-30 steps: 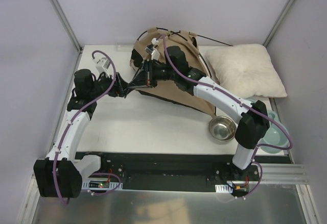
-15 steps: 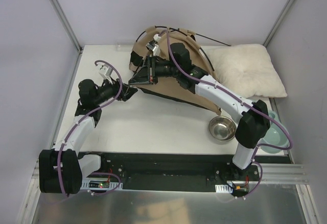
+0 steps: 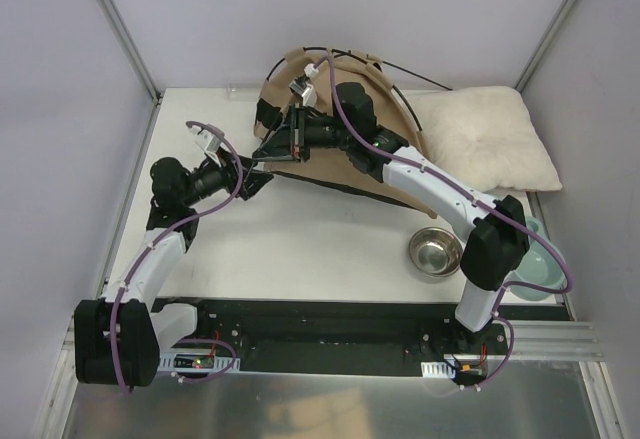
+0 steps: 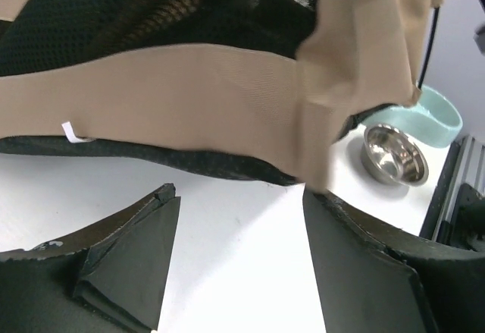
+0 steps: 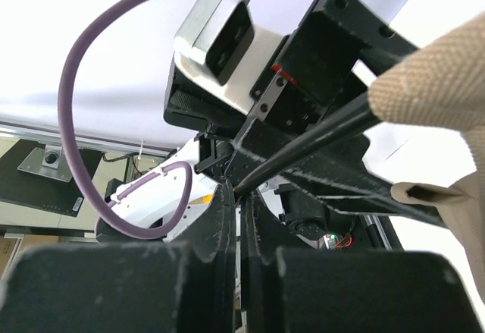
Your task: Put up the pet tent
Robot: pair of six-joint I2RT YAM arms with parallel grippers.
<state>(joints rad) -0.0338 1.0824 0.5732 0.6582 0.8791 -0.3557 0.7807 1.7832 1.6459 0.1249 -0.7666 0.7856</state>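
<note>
The pet tent (image 3: 345, 164) is a tan fabric heap with thin black poles at the back middle of the table, partly lifted. My right gripper (image 3: 264, 151) reaches over it to its left edge. In the right wrist view the gripper (image 5: 242, 190) is shut on the end of a black pole (image 5: 318, 145) that runs out of a tan fabric sleeve (image 5: 439, 83). My left gripper (image 3: 258, 181) is open and empty just below the tent's left corner. In the left wrist view it (image 4: 239, 196) faces the tent's tan band and dark mesh edge (image 4: 189, 98) over bare table.
A fluffy off-white pillow (image 3: 485, 139) lies at the back right. A steel bowl (image 3: 435, 251) and a teal bowl (image 3: 540, 259) sit front right, also seen in the left wrist view as the steel bowl (image 4: 394, 155) and the teal bowl (image 4: 443, 117). Walls enclose the table on three sides.
My right gripper has raised the pole end a little, and the tent's arch stands a little higher. My left arm has straightened and its gripper has shifted right, under the tent's left corner.
</note>
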